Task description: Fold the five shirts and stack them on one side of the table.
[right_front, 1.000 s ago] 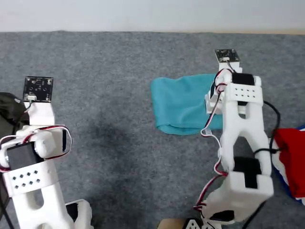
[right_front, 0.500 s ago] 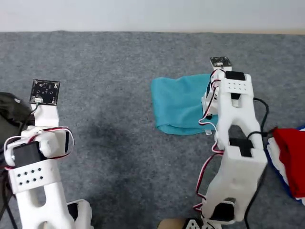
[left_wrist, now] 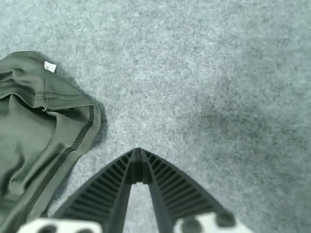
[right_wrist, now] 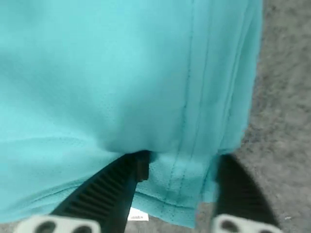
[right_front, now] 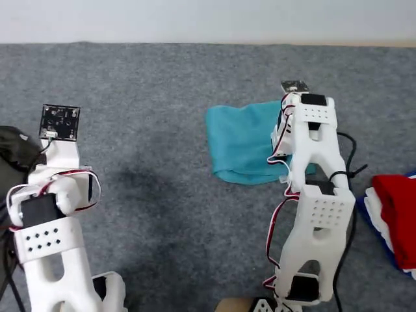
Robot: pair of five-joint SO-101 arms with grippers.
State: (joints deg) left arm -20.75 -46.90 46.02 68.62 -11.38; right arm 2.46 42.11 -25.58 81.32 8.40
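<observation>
A folded teal cotton shirt (right_front: 244,140) lies on the grey felt-covered bench (right_front: 149,97). The right claw (right_wrist: 184,166) is closing, fingers partly open astride the teal shirt's hem. Well left of that shirt, the left claw (left_wrist: 141,162) is clenched on nothing beside a crumpled olive shirt (left_wrist: 34,121). Right of the teal shirt sits a red, white and blue folded stack (right_front: 396,214).

The light over the table is soft and even, and nothing throws a hard-edged shadow. On the grey carpet (right_front: 162,84) a faint, wide shadow lies at centre left of the high view, just right of the left arm (right_front: 49,227). A thin darker line runs under the lower edge of the teal shirt (right_front: 240,140). The white shells of both arms, the right arm (right_front: 315,195) included, look bright but carry no glare. In the left wrist view a narrow shadow hugs the hem of the olive shirt (left_wrist: 29,121).
</observation>
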